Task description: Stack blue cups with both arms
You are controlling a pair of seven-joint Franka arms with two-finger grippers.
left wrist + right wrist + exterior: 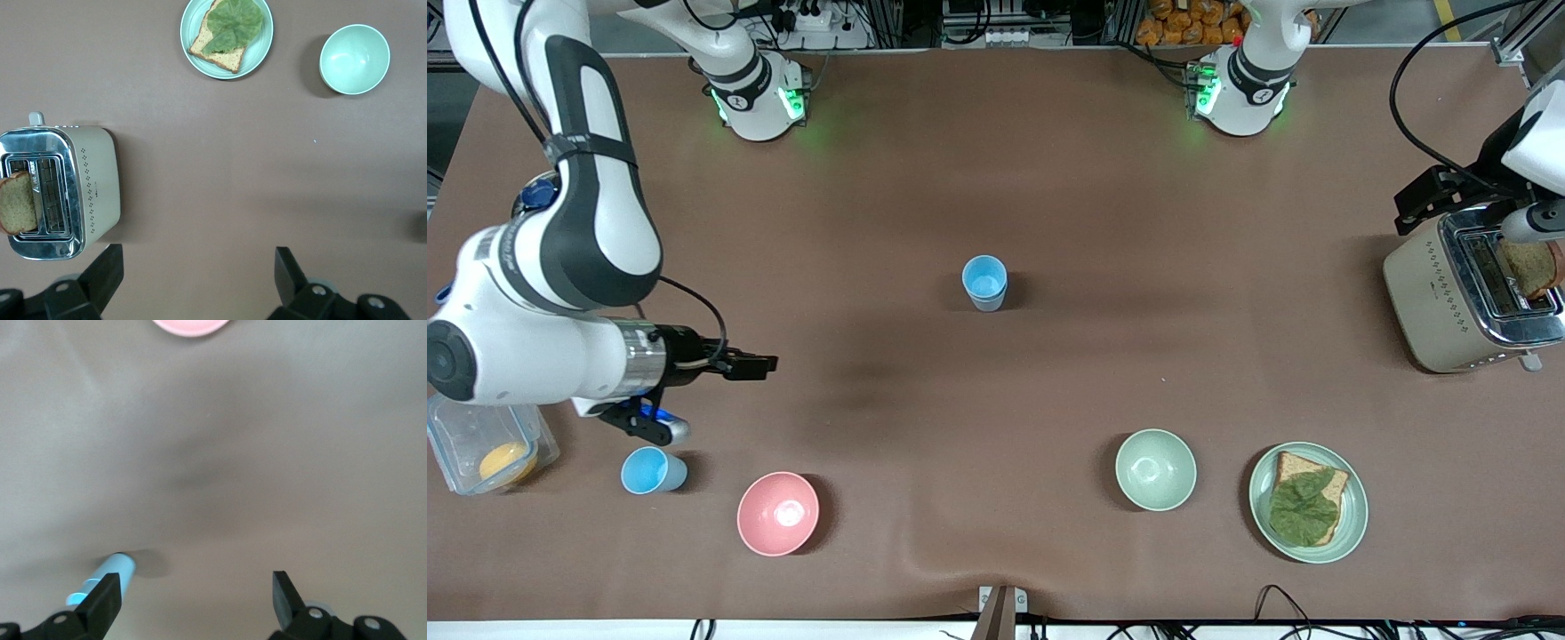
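front view: two blue cups stacked, a third well apart. stack mid tabletop [1049,196], other cup [653,470] beside pink bowl [777,513]. my right jaws [197,600] wide open, holding nothing, over tabletop near that cup. left jaws [199,280] wide open, holding nothing, waiting by toaster [1463,298].

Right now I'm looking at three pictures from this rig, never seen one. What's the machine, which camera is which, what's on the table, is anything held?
Two Franka robot arms stand at a brown table. The wide picture comes from a high camera facing them. The other two come from cameras on each arm's wrist, looking down past the black fingers.

The right hand hangs open over bare table, holding nothing. The left hand is open and empty, up above the toaster, which has a bread slice sticking out.

The three task items: two stacked blue cups stand mid-table; the other blue cup stands upright near the right arm's end.

Also there: a pink bowl, a green bowl, a green plate with bread and a leaf, and a clear box with something orange inside.
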